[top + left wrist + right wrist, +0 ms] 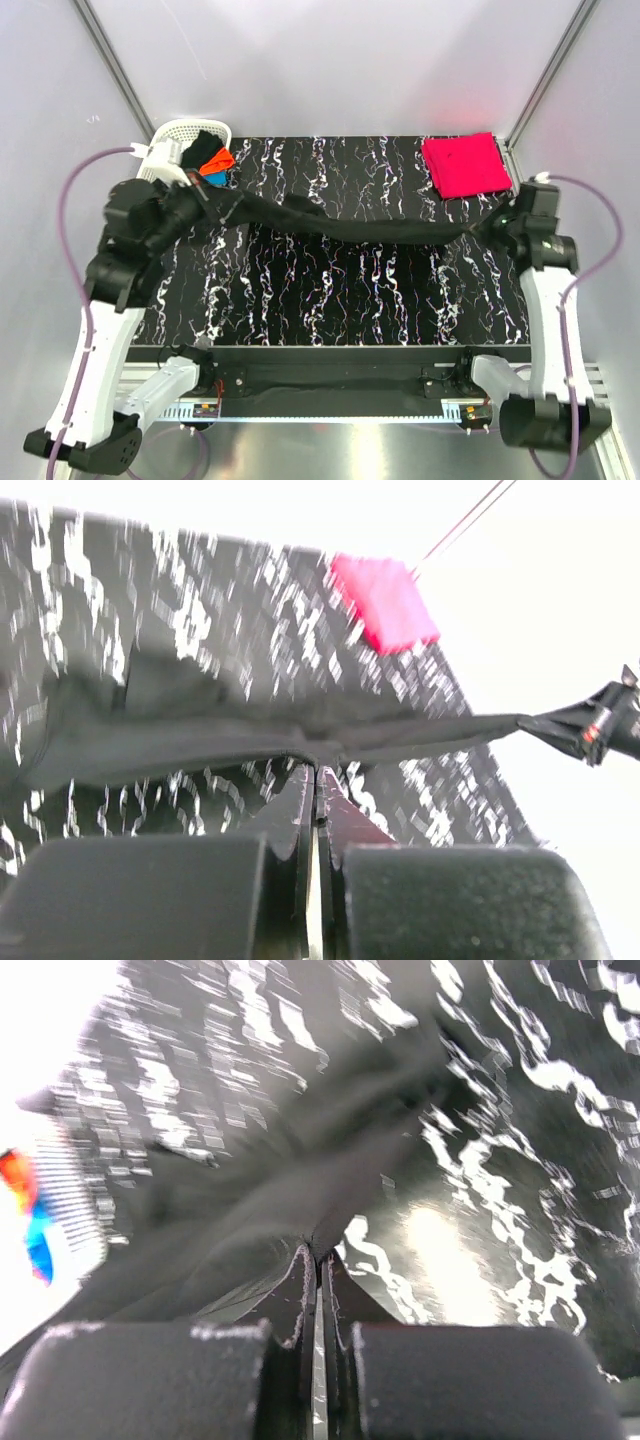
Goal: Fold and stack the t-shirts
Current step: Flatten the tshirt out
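Spanning the marbled worktop, the black t-shirt forms a taut band, with the left tool and the right tool each clamped on one end.

Large black t-shirt: soft matt cloth, creased. Folded pinkish-red t-shirt, far right: matt cloth, smooth. White lattice basket, far left: moulded plastic. Black white-veined tabletop: smooth, slight sheen.
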You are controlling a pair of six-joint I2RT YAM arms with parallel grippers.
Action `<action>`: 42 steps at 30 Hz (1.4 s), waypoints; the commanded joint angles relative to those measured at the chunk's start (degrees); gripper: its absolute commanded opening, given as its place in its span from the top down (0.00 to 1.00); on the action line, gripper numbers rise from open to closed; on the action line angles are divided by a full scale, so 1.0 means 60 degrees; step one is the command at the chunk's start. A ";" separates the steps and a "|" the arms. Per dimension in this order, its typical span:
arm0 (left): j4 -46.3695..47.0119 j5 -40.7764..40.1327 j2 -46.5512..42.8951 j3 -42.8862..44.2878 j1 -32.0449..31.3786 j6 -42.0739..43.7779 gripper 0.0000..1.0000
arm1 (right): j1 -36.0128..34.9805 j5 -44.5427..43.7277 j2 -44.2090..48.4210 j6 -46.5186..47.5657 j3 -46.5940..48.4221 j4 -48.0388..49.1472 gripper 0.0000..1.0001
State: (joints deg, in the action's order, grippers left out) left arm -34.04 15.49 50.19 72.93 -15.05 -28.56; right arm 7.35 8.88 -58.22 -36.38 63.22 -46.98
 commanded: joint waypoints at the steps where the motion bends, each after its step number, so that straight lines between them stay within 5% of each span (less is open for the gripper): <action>1: -0.0024 -0.0208 -0.0556 0.1244 0.0033 0.0260 1.00 | -0.0185 0.0215 0.1143 0.0263 0.1078 -0.1207 1.00; 13: -0.1327 -0.0677 -0.2770 0.4924 0.0018 0.1668 1.00 | -0.0596 0.2561 0.4194 0.0014 0.3216 -0.1968 1.00; 21: -0.1082 -0.0692 -0.1864 0.5016 0.0033 0.1478 1.00 | -0.0596 0.1422 0.3595 -0.0381 0.4362 -0.2394 1.00; 32: 0.1731 -0.0355 0.3738 0.3870 0.0032 0.1990 1.00 | -0.0596 -0.1802 0.0931 -0.1144 0.2355 -0.1298 1.00; 36: 0.2729 0.0099 0.6248 0.5242 0.0134 0.2137 1.00 | -0.0596 -0.2870 -0.0358 -0.0881 0.1579 0.0471 1.00; 42: 0.2861 0.0641 0.8872 0.7924 0.0500 0.1933 1.00 | -0.0581 -0.3165 -0.2483 -0.0675 0.2557 0.1165 1.00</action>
State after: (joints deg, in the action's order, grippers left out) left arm -24.80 16.12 103.88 110.30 -13.74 -17.34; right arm 4.05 -5.69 -71.44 -41.58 73.60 -46.61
